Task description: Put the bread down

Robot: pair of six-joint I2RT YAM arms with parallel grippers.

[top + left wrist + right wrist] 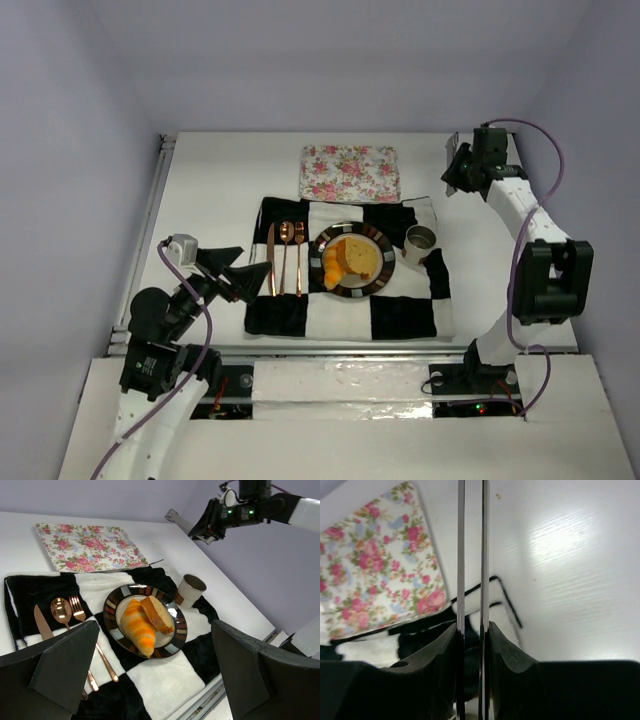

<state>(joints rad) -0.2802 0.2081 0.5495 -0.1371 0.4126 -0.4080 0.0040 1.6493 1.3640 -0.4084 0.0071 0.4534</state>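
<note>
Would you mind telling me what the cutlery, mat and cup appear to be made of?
Cutlery: likely metal, polished rose-gold, mirror-like glints. Mat: seemingly plush fabric, black-and-white checks, fuzzy nap. Cup: unclear, perhaps matte ceramic or metal; dull beige-grey wall.

Robot arms [545, 270] are flanking a white table [220, 190] inside plain lavender walls [60, 150]. It is looking like a robotics lab.

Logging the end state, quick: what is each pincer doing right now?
Left pincer: open, holding nothing.
Right pincer: closed to a thin gap, holding a slim, pale object.
</note>
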